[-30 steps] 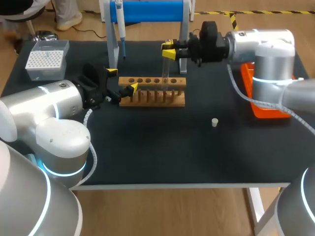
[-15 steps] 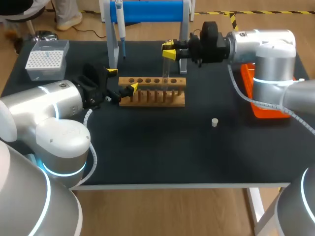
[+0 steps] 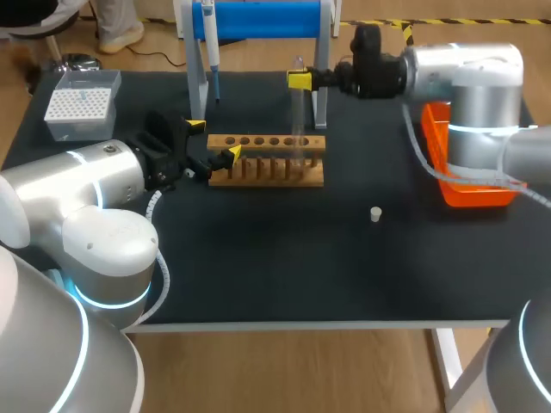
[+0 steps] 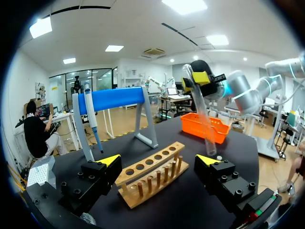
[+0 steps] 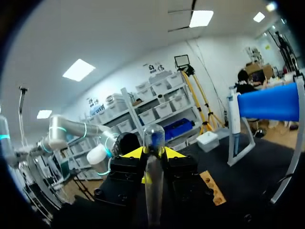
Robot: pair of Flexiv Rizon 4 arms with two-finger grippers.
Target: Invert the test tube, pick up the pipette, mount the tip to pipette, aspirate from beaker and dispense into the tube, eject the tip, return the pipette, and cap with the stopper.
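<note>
My right gripper (image 3: pixel 299 80) is shut on a clear test tube (image 3: pixel 298 129), which hangs over the right part of the wooden rack (image 3: pixel 267 160) with its rounded end up. In the right wrist view the tube (image 5: pixel 153 181) stands between the yellow tips of the gripper (image 5: pixel 153 153). My left gripper (image 3: pixel 213 141) is open at the rack's left end; its wrist view shows the rack (image 4: pixel 152 172) between the fingers of the gripper (image 4: pixel 158 161) and the tube (image 4: pixel 201 114) tilted beyond. The pipette (image 3: pixel 209 39) hangs on the blue stand (image 3: pixel 263 17). A small white stopper (image 3: pixel 375 214) lies on the mat.
A white tip box (image 3: pixel 82 103) sits at the far left of the black table. An orange tray (image 3: pixel 465 176) lies at the right, under my right arm. The stand's legs (image 3: pixel 196 86) rise just behind the rack.
My right gripper has risen a little and turned at the wrist, lifting the tube, which now reaches above its fingers. The left arm has not moved.
</note>
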